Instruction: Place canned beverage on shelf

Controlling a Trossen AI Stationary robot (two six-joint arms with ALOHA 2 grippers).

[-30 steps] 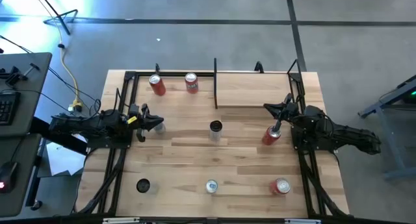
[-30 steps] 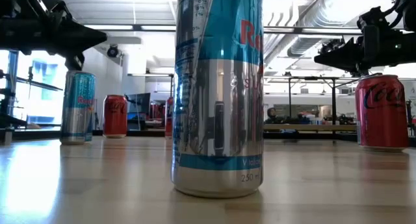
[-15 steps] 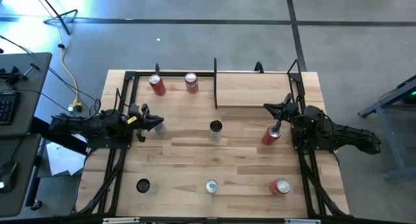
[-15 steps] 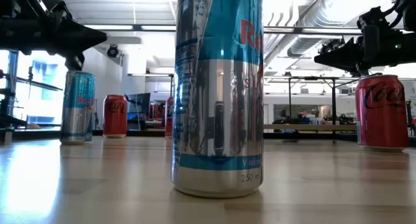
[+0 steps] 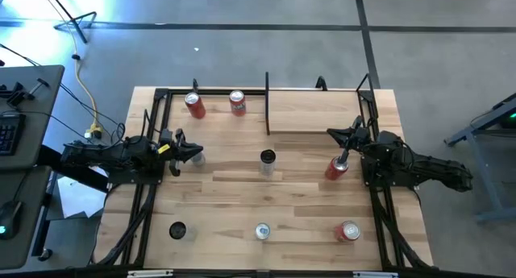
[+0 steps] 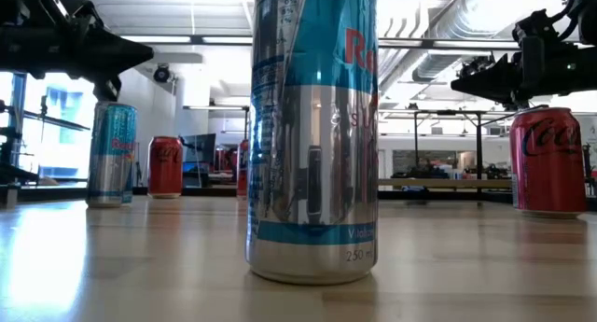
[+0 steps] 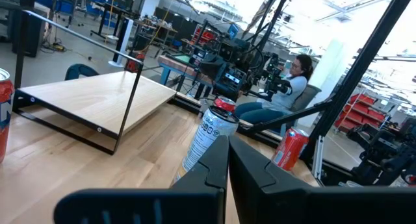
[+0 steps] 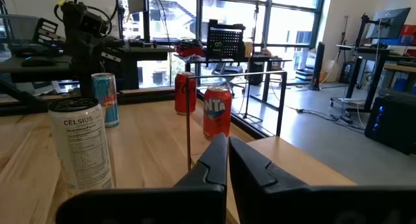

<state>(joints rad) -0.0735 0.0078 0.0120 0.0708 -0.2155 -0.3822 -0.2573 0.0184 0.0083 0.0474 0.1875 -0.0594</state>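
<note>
Several beverage cans stand upright on the plank table. Among them are a slim blue-and-silver can (image 6: pixel 312 126) near the front middle, a tall slim can (image 5: pixel 267 160) at the centre, and two red cans (image 5: pixel 194 105) (image 5: pixel 237 102) at the far edge. The shelf (image 5: pixel 318 110), a light-wood board with thin black posts, sits at the far right with no can on it. My left gripper (image 5: pixel 197 154) is shut and level over a slim can (image 6: pixel 112 154) at the left. My right gripper (image 5: pixel 330 134) is shut and level at the shelf's near edge, over a red can (image 5: pixel 336 168).
Two more cans stand along the near edge: a dark-topped one (image 5: pixel 177 230) and a red one (image 5: pixel 348 231). Black frame rails run along both table sides. A person (image 7: pixel 296 71) sits beyond the table. Bare wood lies between the centre can and the shelf.
</note>
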